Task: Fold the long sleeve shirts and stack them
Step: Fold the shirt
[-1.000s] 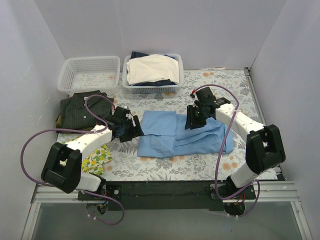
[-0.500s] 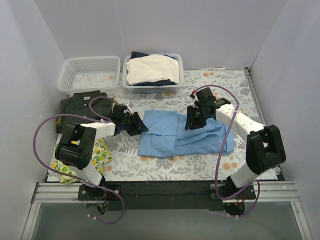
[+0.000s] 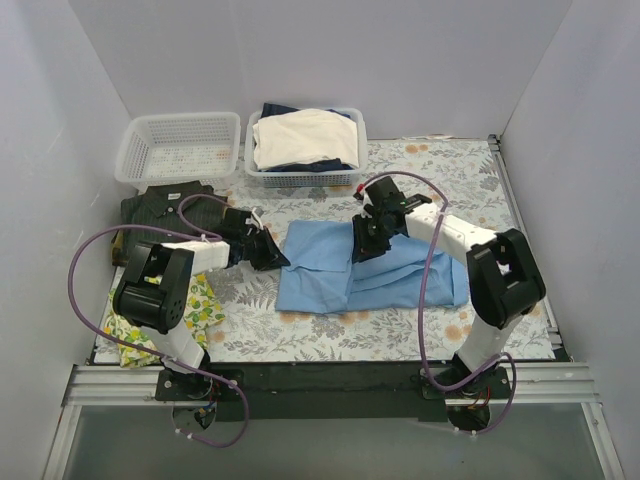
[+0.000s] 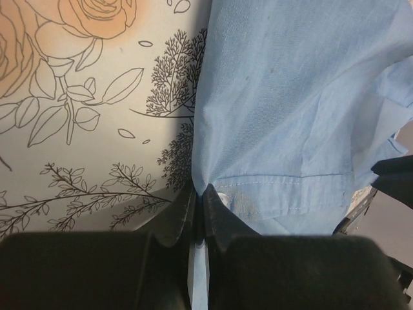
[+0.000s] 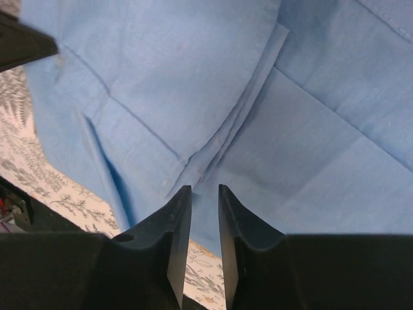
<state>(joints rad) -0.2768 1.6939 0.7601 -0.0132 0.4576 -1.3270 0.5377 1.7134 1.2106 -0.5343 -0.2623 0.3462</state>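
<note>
The light blue long sleeve shirt (image 3: 330,275) lies partly folded in the middle of the table. My left gripper (image 3: 276,256) is at its left edge, and in the left wrist view it (image 4: 199,194) is shut on a pinch of the hem of the blue cloth (image 4: 290,97). My right gripper (image 3: 366,240) hovers over the shirt's upper middle. Its jaws (image 5: 204,188) stand a narrow gap apart above a folded seam of the blue shirt (image 5: 322,129), with nothing between them. The dark pinstriped shirt (image 3: 150,215) lies folded at the far left.
An empty white basket (image 3: 180,150) and a white basket (image 3: 300,178) holding cream garments stand at the back. A yellow lemon-print cloth (image 3: 208,308) lies under my left arm. Grey walls close in the sides and back.
My left gripper reached right to the blue shirt's left edge and shut on it. My right gripper shifted left over the shirt and its jaws narrowed.
</note>
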